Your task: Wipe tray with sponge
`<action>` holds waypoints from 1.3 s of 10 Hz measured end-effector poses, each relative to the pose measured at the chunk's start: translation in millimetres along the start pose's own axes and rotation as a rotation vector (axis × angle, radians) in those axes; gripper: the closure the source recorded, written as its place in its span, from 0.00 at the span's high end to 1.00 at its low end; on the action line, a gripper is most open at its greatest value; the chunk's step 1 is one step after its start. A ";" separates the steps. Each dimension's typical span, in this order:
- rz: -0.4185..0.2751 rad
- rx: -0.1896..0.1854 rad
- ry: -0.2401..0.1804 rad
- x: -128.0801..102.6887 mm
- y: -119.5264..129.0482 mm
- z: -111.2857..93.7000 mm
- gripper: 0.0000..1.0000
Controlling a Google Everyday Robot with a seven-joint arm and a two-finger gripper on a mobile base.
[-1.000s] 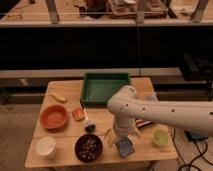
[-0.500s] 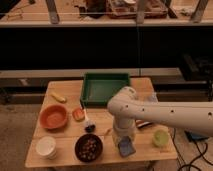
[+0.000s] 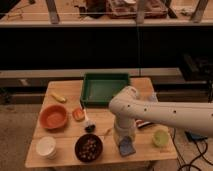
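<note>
Well in front of the green tray [image 3: 102, 90], the pincer [image 3: 125, 138] sits at the blue sponge [image 3: 127, 148]; it has gripped it.

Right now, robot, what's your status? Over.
Gripper low over sponge at front edge of table. Tray behind the arm, sponge not in it. Dark bowl close beside sponge.

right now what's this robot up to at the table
The robot's one arm reaches in from the right, and its gripper is down at the slate-blue sponge near the front edge of the wooden table. The green tray sits at the back of the table, apart from the sponge, so no wiping has begun yet. An orange bowl and a white cup stand off to the left.
</note>
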 end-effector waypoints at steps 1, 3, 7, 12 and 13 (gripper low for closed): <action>0.007 -0.001 0.007 0.3 1.6 -10.6 0.15; 0.032 0.010 0.025 2.2 9.0 -31.9 0.15; 0.105 0.077 0.095 42.3 37.4 -81.3 0.15; 0.302 0.314 0.295 118.7 82.8 -121.1 0.15; 0.336 0.356 0.314 129.7 90.5 -124.3 0.15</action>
